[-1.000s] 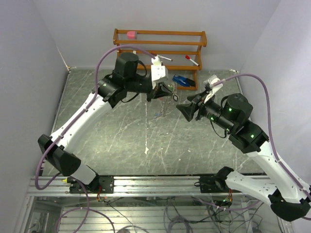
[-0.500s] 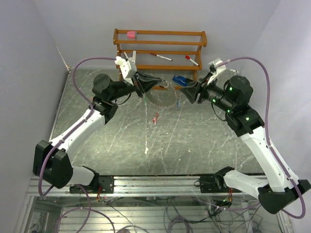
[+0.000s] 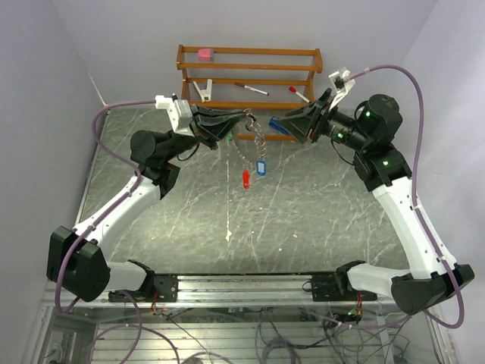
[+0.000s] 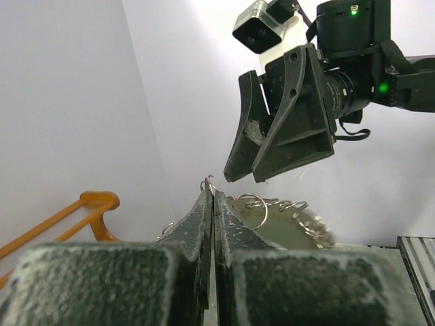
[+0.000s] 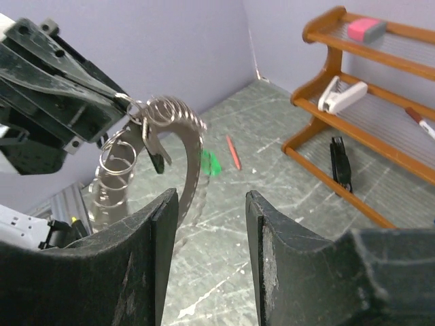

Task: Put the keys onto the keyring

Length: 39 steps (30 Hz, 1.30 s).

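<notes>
My left gripper (image 3: 244, 116) is shut on the keyring (image 3: 255, 136) and holds it in the air in front of the rack. In the left wrist view the jaws (image 4: 209, 195) are pressed together with a bit of wire ring showing at their tips. The fringed ring (image 4: 292, 207) shows just behind them. A red-tagged key (image 3: 245, 178) and a blue-tagged key (image 3: 261, 167) hang below it. My right gripper (image 3: 279, 121) is open and empty, just right of the ring. In the right wrist view the ring (image 5: 187, 136) hangs ahead of the left finger (image 5: 146, 258), with a black tag (image 5: 158, 155) and a blurred green tag (image 5: 211, 163).
A wooden rack (image 3: 250, 51) stands at the back. It holds a pink eraser (image 3: 204, 54), a white clip (image 3: 203, 90) and two red-capped pens (image 3: 250, 89). A blue object (image 3: 283, 126) lies under my right gripper. A red pen (image 5: 233, 151) lies on the table.
Both grippers have risen and moved back toward the rack. The left gripper has carried the ring up, and the red and blue tagged keys now dangle beneath it.
</notes>
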{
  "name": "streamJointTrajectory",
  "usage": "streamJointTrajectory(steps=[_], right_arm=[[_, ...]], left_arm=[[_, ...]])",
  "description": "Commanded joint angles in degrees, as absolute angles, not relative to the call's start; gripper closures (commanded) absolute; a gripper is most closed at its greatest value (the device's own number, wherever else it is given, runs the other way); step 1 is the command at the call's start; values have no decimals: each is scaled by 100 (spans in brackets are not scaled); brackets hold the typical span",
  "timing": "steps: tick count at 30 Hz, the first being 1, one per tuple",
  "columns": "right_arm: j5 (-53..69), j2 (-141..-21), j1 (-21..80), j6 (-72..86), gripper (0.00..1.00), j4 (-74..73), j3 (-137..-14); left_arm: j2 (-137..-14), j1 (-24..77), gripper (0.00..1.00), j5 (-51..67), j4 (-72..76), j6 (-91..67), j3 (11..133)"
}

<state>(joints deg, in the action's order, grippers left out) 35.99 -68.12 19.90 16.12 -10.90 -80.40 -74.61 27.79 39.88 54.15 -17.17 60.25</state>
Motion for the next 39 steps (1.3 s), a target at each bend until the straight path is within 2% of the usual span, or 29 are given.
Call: streamJointTrajectory(steps=[1,6,10,14,18,22,31,39], right_arm=[[4296,-6868,1881,1865,57,-623,-8418],[5210,-6983,1705,2179,59,-6,-8276],[6114,-7073,1583,3183,67,1614,-7737],[6509,-7269,1578,3689,75,2361,-7570],[6630,-7321,1591,3967,71,2788,-7480],[6578,-7258,1620,3738,67,2606,-7391],[6072,-7448,1959,2899,67,2152,-7408],[5977,-7673,2117,2877,66,2428,-7484]], left_arm=[[-7426,2742,93,4045,6312,-1815,6119],[-7296,2731,93,4240,6581,-2093,5956],[-7171,2734,93,4143,6672,-2260,5712],[-7089,2729,93,4149,6730,-2376,5547],[-7105,2751,93,4056,6774,-2459,5439],[-7121,2808,93,4029,6837,-2552,5382],[-7170,2949,93,3979,6838,-2666,5281],[-7112,2983,93,3952,6846,-2699,5173]])
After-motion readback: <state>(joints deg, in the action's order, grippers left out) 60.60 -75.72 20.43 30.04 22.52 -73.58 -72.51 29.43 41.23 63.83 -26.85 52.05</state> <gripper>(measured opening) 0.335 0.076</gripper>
